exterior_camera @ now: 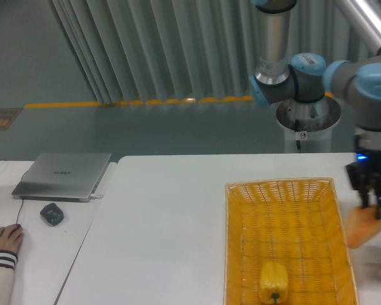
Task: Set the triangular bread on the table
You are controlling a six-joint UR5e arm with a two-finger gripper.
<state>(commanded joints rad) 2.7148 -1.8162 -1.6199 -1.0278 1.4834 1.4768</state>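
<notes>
The triangular bread (366,227) is an orange-tan wedge hanging at the far right, past the right rim of the yellow basket, a little above the white table (165,216). My gripper (376,210) points straight down and is shut on the bread's upper edge. The wedge looks slightly blurred, and its right end runs toward the frame edge.
The yellow wicker basket (240,254) sits on the table just left of the gripper, with a yellow bell pepper (274,281) in its near end. A narrower desk at left holds a closed laptop (63,175), a mouse (51,213) and a person's hand (5,240).
</notes>
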